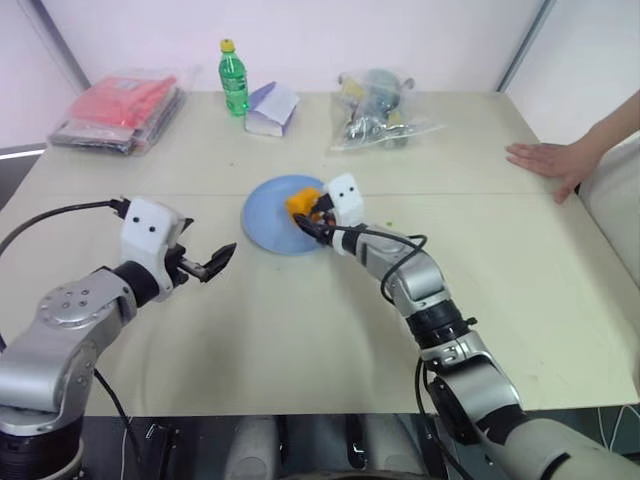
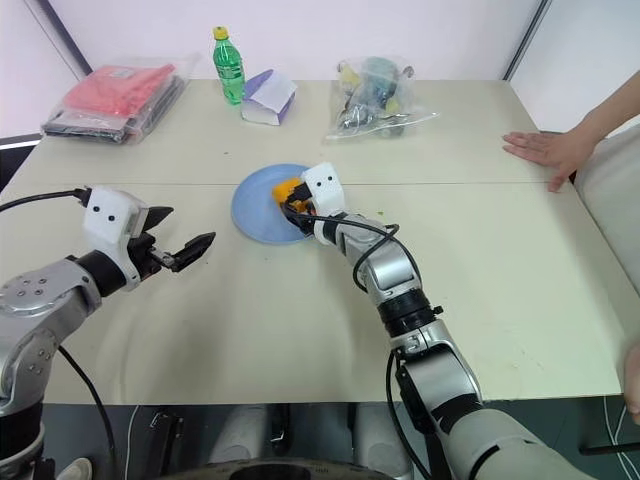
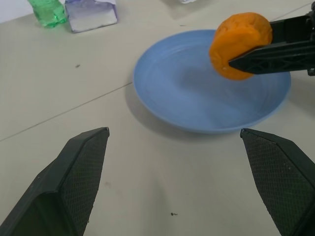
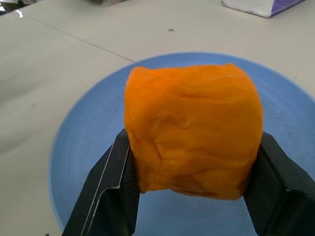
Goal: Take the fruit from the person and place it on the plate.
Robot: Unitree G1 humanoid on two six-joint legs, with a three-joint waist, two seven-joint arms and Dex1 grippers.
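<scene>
1. The worktop (image 1: 300,330) filled most of what I saw from the head: pale, with a seam running across it, and clutter pushed to the far edge.
2. The person's hand (image 1: 548,160) lay flat on the worktop at the far right, well apart from the plate and holding nothing, so I judged the handover was done.
3. The right arm reached forward to the middle of the worktop, and its right pincer (image 1: 318,216) sat at the near right rim of the plate (image 1: 265,222).
4. The left arm waited at the near left; the left pincer (image 3: 187,182) stood wide apart and empty, aimed at the plate but well short of it. The right arm was plainly the nearer one.
5. Along the far edge were a red packet (image 1: 120,108), a green bottle (image 1: 234,78), a small carton (image 1: 270,108) and a clear bag of odds and ends (image 1: 380,110), none of them in the way.
6. The fruit (image 4: 193,130) was clamped between the right pincer's fingers (image 4: 106,196), one on each flank, directly over the blue of the plate.
7. The relation I cared about was fruit above plate. I judged the next move to be a short drop or a plain release.
8. The left wrist view gave me the side profile: the fruit appeared to hang just clear of the plate. The right wrist view showed the grip and the plate ringing the fruit, but not that gap.
</scene>
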